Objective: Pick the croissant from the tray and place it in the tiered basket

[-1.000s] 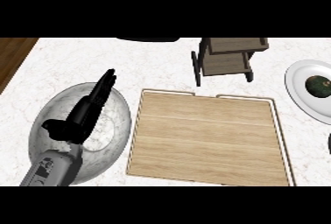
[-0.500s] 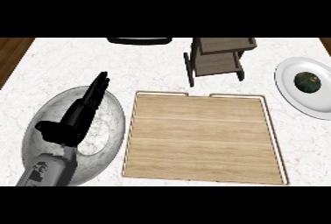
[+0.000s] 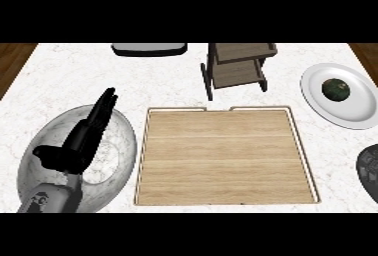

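Observation:
The wooden tray lies flat in the middle of the counter, and no croissant shows on it or anywhere else. The brown tiered basket stands just behind the tray's far edge, with nothing visible on its shelves. My left hand is at the left, open, fingers straight and pointing away, hovering over a marbled grey bowl. My right hand does not show in this view.
A white plate with a dark green round thing sits at the right. A dark textured object pokes in at the right edge. A black and white dish lies at the far edge.
The view has shifted, so everything sits slightly further left in the picture. My left hand keeps its pose over the bowl.

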